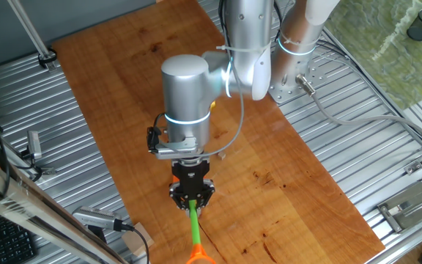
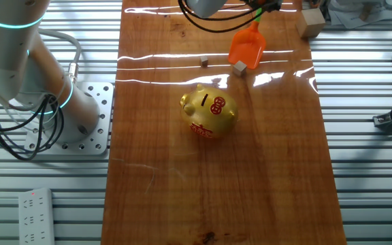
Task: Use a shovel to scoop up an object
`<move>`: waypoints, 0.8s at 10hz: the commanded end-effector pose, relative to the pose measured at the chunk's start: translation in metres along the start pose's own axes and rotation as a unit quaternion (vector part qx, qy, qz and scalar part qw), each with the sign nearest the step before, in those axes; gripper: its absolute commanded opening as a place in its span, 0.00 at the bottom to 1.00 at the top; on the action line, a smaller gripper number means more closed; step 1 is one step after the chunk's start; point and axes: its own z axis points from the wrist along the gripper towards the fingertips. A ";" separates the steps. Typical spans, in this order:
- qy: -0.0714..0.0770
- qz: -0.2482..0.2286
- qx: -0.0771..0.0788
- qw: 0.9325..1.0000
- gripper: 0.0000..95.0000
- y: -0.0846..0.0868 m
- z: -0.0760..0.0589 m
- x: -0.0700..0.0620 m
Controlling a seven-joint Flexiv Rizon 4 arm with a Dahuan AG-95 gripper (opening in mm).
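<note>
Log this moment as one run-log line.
gripper: shut on shovel shaft | blade: by cube, touching unclear | cube: on table, not scooped | pig: apart

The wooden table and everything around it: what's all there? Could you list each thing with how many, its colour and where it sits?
Shovel: one, orange blade, green shaft, held at the table's far end.
Cube: one, pale tan, at the blade's edge.
Small bit: one, darker brown, left of the blade.
Pig figurine: one, gold with red marks, mid-table.
Wooden block: one, tan, far right corner.
Table: one, reddish-brown wood.
Power strip: one, white, lower left.
Gripper: one, black, gripping the shaft.
Arm: one, silver.
</note>
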 end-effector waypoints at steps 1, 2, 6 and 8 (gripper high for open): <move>-0.003 0.000 0.003 1.000 0.00 0.001 0.000 0.002; -0.004 0.001 0.003 1.000 0.00 0.001 0.000 0.003; -0.004 -0.004 0.003 1.000 0.00 0.002 -0.007 0.012; -0.004 -0.008 0.002 1.000 0.00 0.004 -0.013 0.021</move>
